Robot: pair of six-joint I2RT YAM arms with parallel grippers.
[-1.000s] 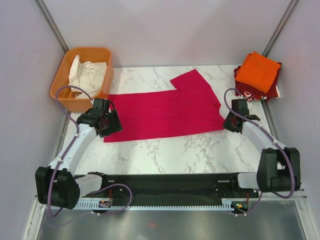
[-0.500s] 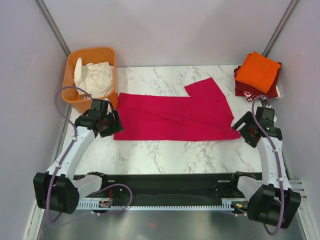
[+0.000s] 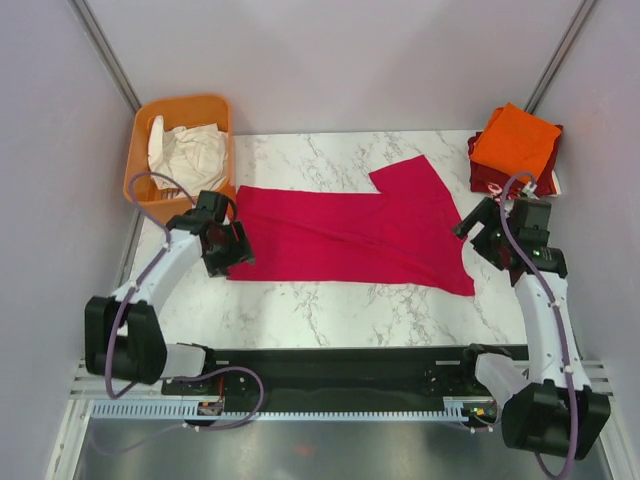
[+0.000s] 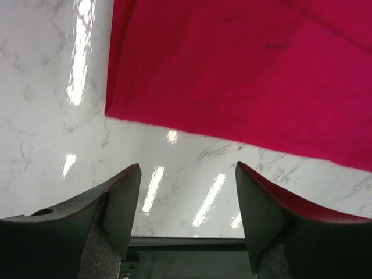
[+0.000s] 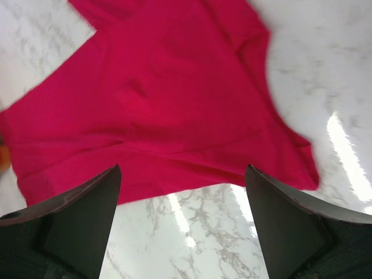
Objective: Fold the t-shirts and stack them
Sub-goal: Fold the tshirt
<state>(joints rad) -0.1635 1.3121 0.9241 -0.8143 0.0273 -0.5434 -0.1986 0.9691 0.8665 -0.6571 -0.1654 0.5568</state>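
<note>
Magenta-pink fabric t-shirt point(image 3: 345, 235) lies flat across the middle of the white marble tabletop point(image 3: 330, 305), a long band running left to right with one sleeve poking toward the far edge. Folded bright orange t-shirt point(image 3: 515, 140) sits on top of a folded dark red t-shirt point(image 3: 488, 180) at the far right corner. Rigid orange plastic basket point(image 3: 182, 101) stands at the far left corner with crumpled white cloth point(image 3: 185, 155) inside. Left gripper point(image 3: 235, 255) hangs just above the pink shirt's near left corner, fingers spread, nothing between them; its wrist view shows bare marble under the gap and the hem just beyond. Right gripper point(image 3: 475, 232) hangs at the shirt's right end, fingers released wide, gripping nothing. Judged step: two shirts done and stacked, the pink one laid out and let go, ready for its next fold. Next move probably calls for both grippers to come down onto an edge, pinch the cloth, then carry it across without dragging the layer underneath out of line. No brand, label or legible writing on any item.
</note>
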